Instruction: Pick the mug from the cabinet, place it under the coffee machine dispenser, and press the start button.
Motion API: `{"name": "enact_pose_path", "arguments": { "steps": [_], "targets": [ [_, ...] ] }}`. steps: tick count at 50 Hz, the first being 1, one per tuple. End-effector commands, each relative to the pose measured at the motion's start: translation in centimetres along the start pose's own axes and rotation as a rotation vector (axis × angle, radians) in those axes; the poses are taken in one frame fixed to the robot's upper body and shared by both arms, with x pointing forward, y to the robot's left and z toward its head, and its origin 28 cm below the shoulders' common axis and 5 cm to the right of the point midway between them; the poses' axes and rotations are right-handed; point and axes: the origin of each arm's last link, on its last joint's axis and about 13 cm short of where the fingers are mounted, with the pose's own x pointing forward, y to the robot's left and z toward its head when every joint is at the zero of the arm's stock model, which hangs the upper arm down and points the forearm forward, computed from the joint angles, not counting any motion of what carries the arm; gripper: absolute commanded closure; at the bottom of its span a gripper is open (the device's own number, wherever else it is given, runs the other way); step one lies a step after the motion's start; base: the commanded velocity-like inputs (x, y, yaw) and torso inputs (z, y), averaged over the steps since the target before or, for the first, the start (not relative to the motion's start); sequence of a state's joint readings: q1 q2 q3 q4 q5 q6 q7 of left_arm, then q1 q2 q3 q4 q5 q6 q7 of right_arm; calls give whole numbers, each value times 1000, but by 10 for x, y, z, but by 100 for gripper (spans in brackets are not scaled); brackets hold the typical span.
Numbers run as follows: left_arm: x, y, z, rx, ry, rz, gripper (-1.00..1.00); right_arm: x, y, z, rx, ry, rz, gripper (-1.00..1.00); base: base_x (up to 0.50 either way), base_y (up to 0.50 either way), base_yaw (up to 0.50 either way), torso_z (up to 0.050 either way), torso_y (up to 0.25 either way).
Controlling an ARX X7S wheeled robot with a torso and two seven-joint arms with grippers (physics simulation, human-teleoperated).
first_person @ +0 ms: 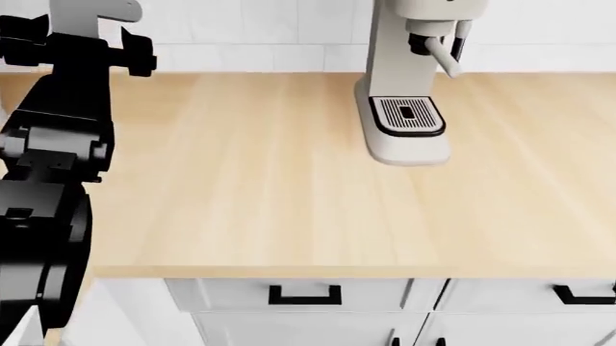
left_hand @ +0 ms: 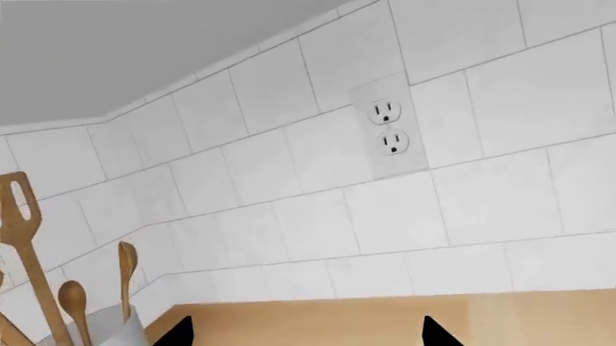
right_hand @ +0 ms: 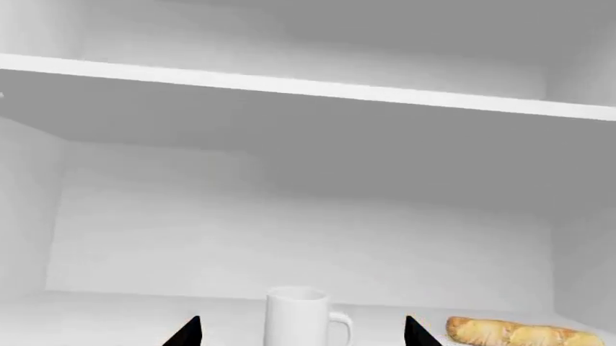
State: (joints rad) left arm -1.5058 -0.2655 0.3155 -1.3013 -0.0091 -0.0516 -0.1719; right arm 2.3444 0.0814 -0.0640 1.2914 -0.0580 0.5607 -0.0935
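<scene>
The white mug (right_hand: 296,317) stands upright on the lower shelf inside the white cabinet, its handle (right_hand: 340,328) turned towards the bread. My right gripper (right_hand: 303,339) is open and empty; the mug shows in line with the gap between its two dark fingertips (right_hand: 186,334), and nothing touches it. My left gripper (left_hand: 306,337) is open and empty over the wooden counter near the tiled wall. In the head view the cream coffee machine (first_person: 390,79) stands at the counter's back, with its dark dispenser (first_person: 417,43) above the drip grille (first_person: 407,115). The start button is out of view.
A loaf of bread (right_hand: 524,333) lies on the shelf beside the mug. An upper shelf (right_hand: 308,90) spans the cabinet. A holder with wooden utensils (left_hand: 68,303) stands by the backsplash well to the left of an outlet (left_hand: 388,126). My left arm (first_person: 58,130) fills the head view's left. Drawers (first_person: 303,294) sit below the counter edge.
</scene>
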Motion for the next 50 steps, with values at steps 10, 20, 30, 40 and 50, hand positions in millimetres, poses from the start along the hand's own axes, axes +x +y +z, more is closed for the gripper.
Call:
{"name": "enact_pose_path", "arguments": {
  "steps": [10,20,30,40,50],
  "targets": [
    [1,4,0,-21,7,7,-100,1,1,-4,-13,17,10,-100,500,23,0,0,0],
    [1,5,2,-26,3,12,-100,1,0,-4,-10,16,8,-100,500,22,0,0,0],
    [2,9,5,-34,-2,20,-100,2,-4,-11,-58,36,-46,-100,350,16,0,0,2],
    [3,11,8,-40,-10,27,-100,4,-1,-23,-89,94,-32,-100,0,0,0,0,0],
    [4,11,11,-43,-18,25,-100,5,-3,-40,-95,164,-72,-100,0,0,0,0,0]
  ]
}}
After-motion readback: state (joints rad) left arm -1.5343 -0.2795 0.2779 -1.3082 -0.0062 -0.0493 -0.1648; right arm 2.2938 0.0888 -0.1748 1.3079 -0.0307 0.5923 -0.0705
